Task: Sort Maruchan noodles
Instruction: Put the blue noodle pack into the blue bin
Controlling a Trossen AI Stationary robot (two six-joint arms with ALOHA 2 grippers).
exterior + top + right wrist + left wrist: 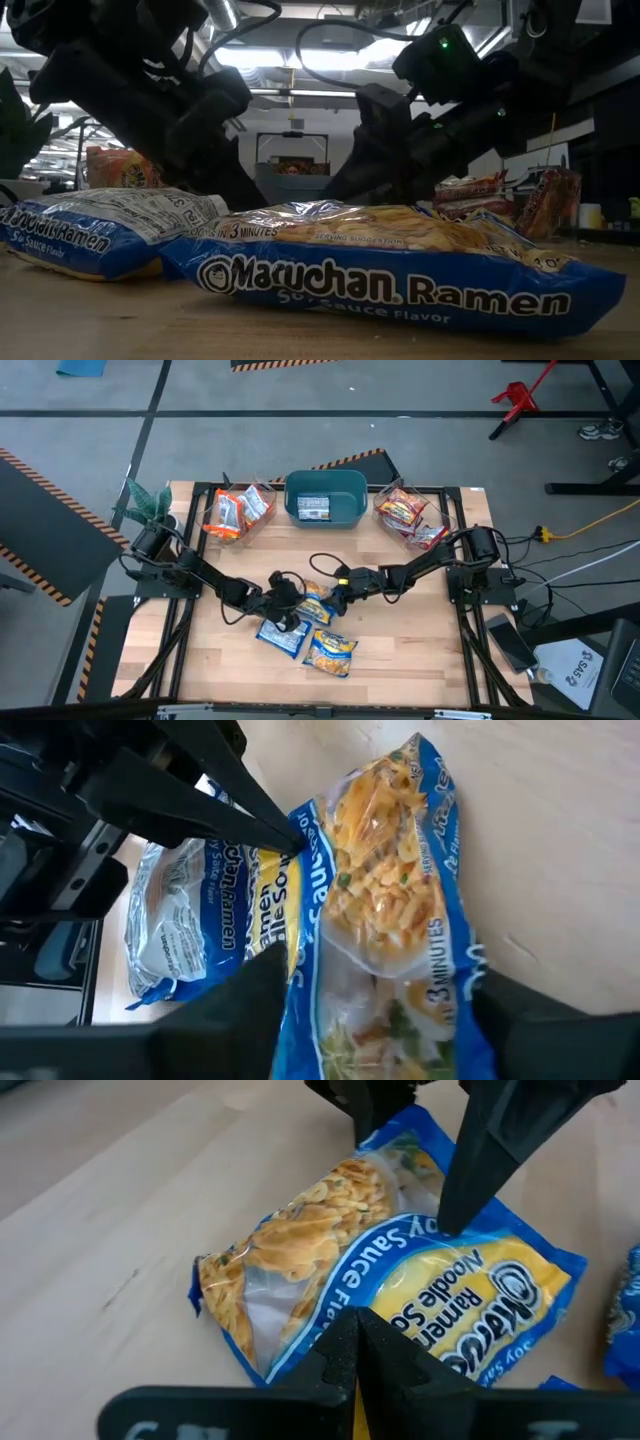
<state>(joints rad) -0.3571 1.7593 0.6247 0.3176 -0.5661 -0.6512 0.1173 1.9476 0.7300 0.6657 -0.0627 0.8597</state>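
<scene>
A blue-yellow Maruchan packet lies flat at the table's middle, between my two grippers. My left gripper comes from the left and is shut, with its fingertips at the packet's printed face. My right gripper comes from the right and is open, its fingers standing on either side of the packet's other end. Two more blue packets lie flat nearer the table's near edge. My left gripper has the tips of its two shut fingers at the packet's blue band, coming in low and slanting from the table's left. The packet lies flat on the table. I cannot tell whether my right gripper's fingers touch the packet.
At the far edge stand a clear container of orange packets, a teal bin holding one packet, and a clear container of red packets. A plant is at the far left corner. Bare wood lies on both sides of the packets.
</scene>
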